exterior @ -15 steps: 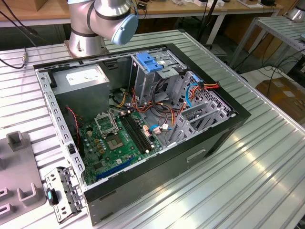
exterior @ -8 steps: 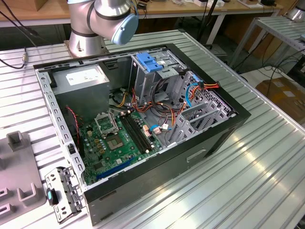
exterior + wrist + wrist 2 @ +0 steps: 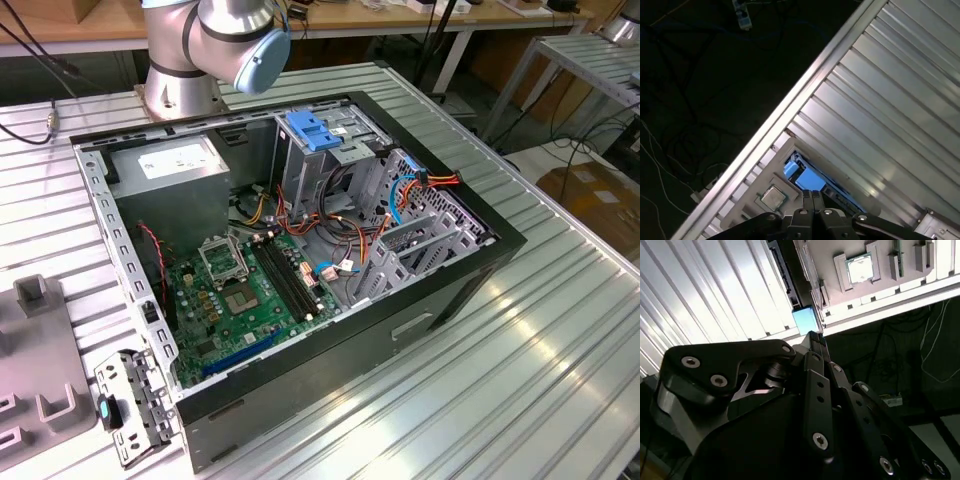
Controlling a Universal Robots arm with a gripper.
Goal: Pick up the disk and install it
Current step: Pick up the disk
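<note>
At this frame your gripper (image 3: pixel 812 194) had its pincer pressed together, nothing pinched; the tips were still some way above the blue end of the disk (image 3: pixel 807 179), clearly apart from it; my read: you were lining up on it, grasp not yet made; pressed together like that, the pincer could not straddle the disk. The disk stood on edge in a slot of the grey fixture tray (image 3: pixel 747 192), which lay along the edge of the table (image 3: pixel 890 75), dark floor beyond; standing it on edge presumably left both flat faces free for a pinch and kept its pose repeatable. A processor chip (image 3: pixel 772 196) lay flat in its own pocket of the same tray, just beside the disk's slot; same logic, parts nested so they couldn't slide. The second wrist view agreed: gripper (image 3: pixel 815 337) aimed at the disk (image 3: pixel 806 322), blue rail end nearest the tips, dark body running away along the tray (image 3: pixel 840 297). In the exterior view the open computer case (image 3: pixel 470 290) lay on its side mid-table, side panel off, which left the metal drive cage (image 3: pixel 425 235) near its corner reachable from above; I judged that was where the disk belonged; install not begun, given the disk sat in its tray slot, well apart from the case.
</note>
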